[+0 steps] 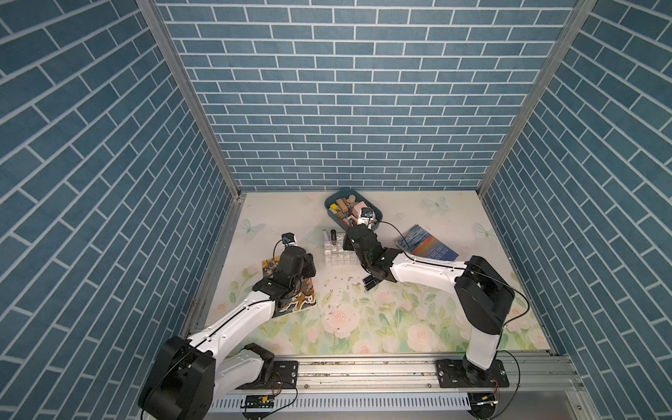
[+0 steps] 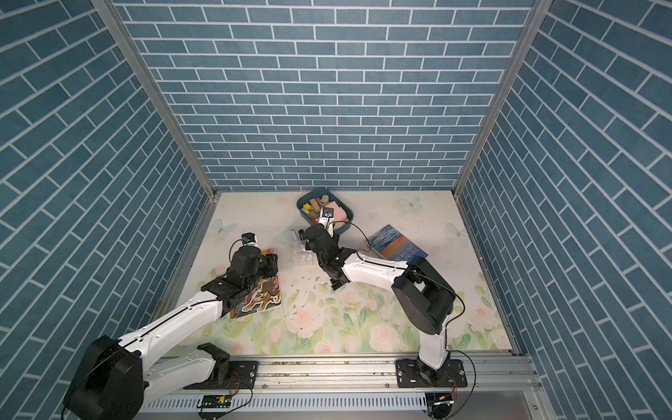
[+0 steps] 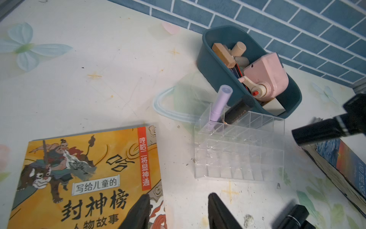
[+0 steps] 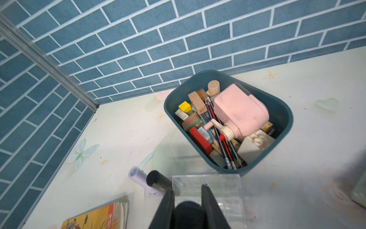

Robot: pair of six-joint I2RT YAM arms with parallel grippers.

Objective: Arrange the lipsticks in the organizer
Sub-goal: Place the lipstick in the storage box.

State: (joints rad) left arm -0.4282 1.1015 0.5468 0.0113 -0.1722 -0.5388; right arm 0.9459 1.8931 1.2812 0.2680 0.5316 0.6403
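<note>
Right fingers: we see them (image 4: 212, 206) clamped on a black lipstick (image 4: 188, 213), whose rounded end fills the gap between them.
Right gripper: it (image 4: 187, 189) hangs over the organizer (image 4: 208, 184), on the side nearest the blue-grey tray (image 4: 198, 79).
Left fingers: they (image 3: 138, 214) stand apart, with nothing between them and touching nothing.
Left gripper: it (image 3: 179, 196) hovers above the table, at the edge of the children's book (image 3: 89, 178).
Organizer: we find the clear grid just in front of the tray. A lilac lipstick (image 3: 219, 105) and a tall black lipstick (image 3: 237, 113) lean side by side in its back corner cells.
Loose tubes: two black lipsticks (image 1: 370, 283) lie together on the table beside the right forearm, seen in both top views.
Left wrist view only: it shows us the held tube from the side, blurred and tilted, beside the organizer and above the blue book (image 3: 336, 164).
Top views: the wrists cover both sets of fingers, so we cannot judge their gap there.
</note>
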